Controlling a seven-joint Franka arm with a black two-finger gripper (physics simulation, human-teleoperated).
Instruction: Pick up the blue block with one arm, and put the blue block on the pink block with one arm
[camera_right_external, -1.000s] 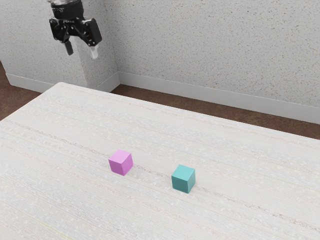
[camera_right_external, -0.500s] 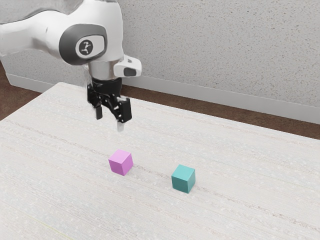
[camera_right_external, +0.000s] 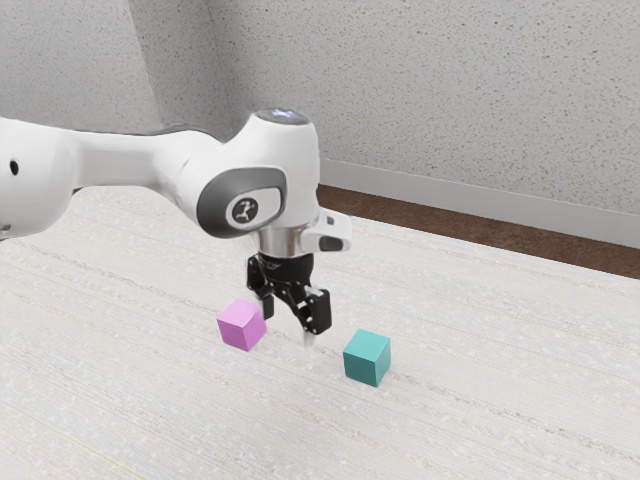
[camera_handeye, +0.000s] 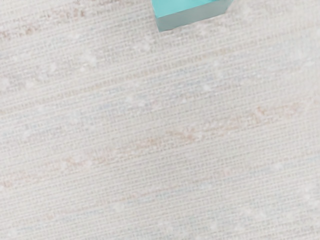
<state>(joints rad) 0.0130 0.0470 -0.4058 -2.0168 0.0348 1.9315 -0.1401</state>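
Gripper (camera_right_external: 290, 322) open and empty, near blue block (camera_right_external: 367, 357): likely rigid, light, flat-sided; best taken across two opposite vertical faces.

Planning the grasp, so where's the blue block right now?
The blue block sits on the table toward the exterior view's right, just beside the gripper, which hangs between it and the pink block.

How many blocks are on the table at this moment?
2. The pink block lies beside the gripper on the exterior view's left; the blue block stands apart on that view's right. The arm covers some table, so more may be hidden.
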